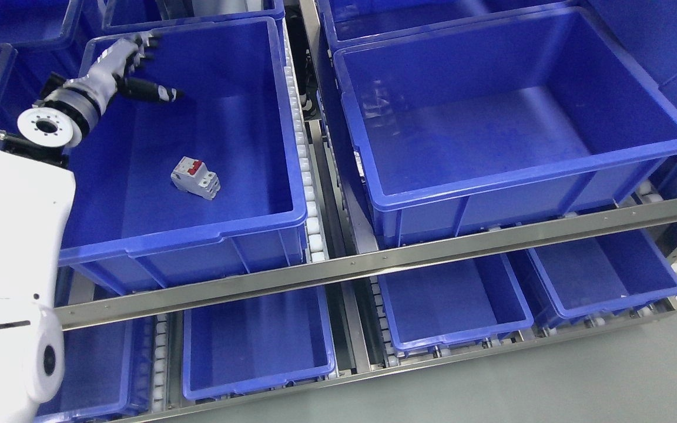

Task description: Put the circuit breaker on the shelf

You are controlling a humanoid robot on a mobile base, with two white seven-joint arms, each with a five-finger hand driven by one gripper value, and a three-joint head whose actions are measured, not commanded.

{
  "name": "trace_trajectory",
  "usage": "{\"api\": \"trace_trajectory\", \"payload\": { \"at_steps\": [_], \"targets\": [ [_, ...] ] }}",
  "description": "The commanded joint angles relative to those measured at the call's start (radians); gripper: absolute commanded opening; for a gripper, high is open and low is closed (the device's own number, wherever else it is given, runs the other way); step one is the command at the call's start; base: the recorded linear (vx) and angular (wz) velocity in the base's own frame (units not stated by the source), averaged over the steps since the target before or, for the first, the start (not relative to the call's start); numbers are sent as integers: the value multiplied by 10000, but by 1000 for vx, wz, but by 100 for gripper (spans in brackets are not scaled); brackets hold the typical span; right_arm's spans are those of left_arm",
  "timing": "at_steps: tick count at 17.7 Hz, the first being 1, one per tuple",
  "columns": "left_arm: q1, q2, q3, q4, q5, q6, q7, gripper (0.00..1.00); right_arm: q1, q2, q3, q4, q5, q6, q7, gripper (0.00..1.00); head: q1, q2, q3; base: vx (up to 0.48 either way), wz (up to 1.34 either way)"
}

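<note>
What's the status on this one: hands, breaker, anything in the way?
Left hand open, holding nothing, up at bin's far left corner. Circuit breaker lying on floor of left bin, clear of hand. Right hand unseen. No obstruction.

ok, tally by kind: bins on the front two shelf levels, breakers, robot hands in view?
Blue bins, upper level: at least 4, left bin, right bin and one partly showing at each edge
Blue bins, lower level: 4 showing, leftmost partly hidden
Circuit breaker: 1, lying in the left bin
Robot hands: 1, left hand, open, holding nothing
Total: at least 10
</note>
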Motion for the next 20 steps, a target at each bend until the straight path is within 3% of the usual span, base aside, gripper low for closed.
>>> {"api": "trace_trajectory", "payload": {
  "at_steps": [1,4,8,11,15,20],
  "targets": [
    [668,-1886,4749,-4021,666,-78,1359,100,2,-175,199,0,0,627,1,100,0,0,0,-12,-18],
    [2506,-2067,4722,-7611,682,608,1840,100,2,-175,199,0,0,627,1,100,0,0,0,-68,-69],
    [5252,-2067,3619,-10070,713,766,1594,100,2,-175,199,0,0,627,1,100,0,0,0,-114,-46],
    [5779,-2067,3616,-10489,789,689,1655,100,2,-175,199,0,0,627,1,100,0,0,0,-177,89],
    [6224,-2067,3463,-10874,2367,704,1671,100,2,-175,199,0,0,627,1,100,0,0,0,-252,251],
    [7282,-2067,2713,-11043,2967,566,1671,100,2,-175,199,0,0,627,1,100,0,0,0,-206,161]
  ]
}}
